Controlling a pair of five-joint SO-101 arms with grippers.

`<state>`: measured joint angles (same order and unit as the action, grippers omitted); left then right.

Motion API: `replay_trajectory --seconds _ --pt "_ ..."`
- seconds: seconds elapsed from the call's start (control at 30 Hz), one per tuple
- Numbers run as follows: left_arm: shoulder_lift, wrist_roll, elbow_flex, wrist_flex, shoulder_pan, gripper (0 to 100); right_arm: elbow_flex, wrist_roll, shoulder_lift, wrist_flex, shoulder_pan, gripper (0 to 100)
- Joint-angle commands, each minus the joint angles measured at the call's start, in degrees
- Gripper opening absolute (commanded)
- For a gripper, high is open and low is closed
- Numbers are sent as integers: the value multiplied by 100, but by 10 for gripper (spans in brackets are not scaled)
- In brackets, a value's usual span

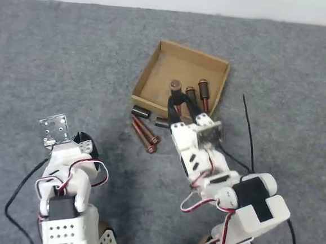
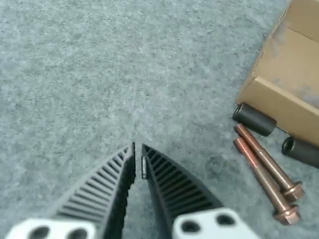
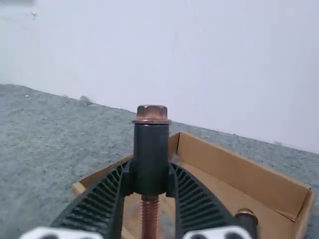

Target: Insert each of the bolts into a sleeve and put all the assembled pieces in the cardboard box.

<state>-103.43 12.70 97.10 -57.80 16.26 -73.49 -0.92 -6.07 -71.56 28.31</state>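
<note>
My right gripper [image 1: 177,103] [image 3: 149,174] is shut on an assembled piece [image 3: 150,154]: a black sleeve with a copper bolt through it, held upright above the near edge of the cardboard box [image 1: 173,63] [image 3: 239,172]. Two assembled pieces [image 1: 203,93] lie inside the box. Just outside the box's near-left wall lie two loose copper bolts [image 1: 145,133] [image 2: 263,162] and two black sleeves [image 1: 141,112] [image 2: 253,118]; the second sleeve [image 2: 300,151] is nearer the box corner. My left gripper [image 1: 83,142] [image 2: 138,158] is shut and holds nothing, low over the carpet, left of the bolts.
Grey carpet [image 1: 54,62] covers the whole work surface. A black cable [image 1: 250,131] runs along the carpet to the right of the box. A white wall rises behind the box in the right wrist view.
</note>
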Motion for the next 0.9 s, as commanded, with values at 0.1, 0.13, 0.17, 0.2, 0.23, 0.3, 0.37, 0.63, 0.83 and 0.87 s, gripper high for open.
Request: replay_trajectory --seconds 0.1,0.13,0.17,0.2,0.23,0.3,0.37,0.63,0.83,0.87 --pt "-88 -79 -57 -18 35 22 1618 -158 110 1701 -101 6" --pt "-88 -79 -57 -18 35 22 1837 -158 110 2070 -145 6" --pt "-88 -79 -57 -18 35 22 2084 -158 110 2431 -189 6" --pt "-88 -79 -57 -18 35 22 2330 -158 110 2809 -242 6" --pt "-88 -79 -57 -18 35 22 2576 -158 110 3187 -312 6" --pt "-88 -79 -57 -9 35 22 3042 -158 75 3969 -444 6" --pt "-88 -79 -57 0 35 22 3411 -158 66 4743 -549 6" --pt "-88 -79 -57 9 35 22 4466 -185 57 7424 -673 8" --pt "-88 -79 -57 9 35 22 5020 -484 -40 8919 -664 8" --pt "-88 -79 -57 9 35 22 5116 -484 -136 9033 -664 7"
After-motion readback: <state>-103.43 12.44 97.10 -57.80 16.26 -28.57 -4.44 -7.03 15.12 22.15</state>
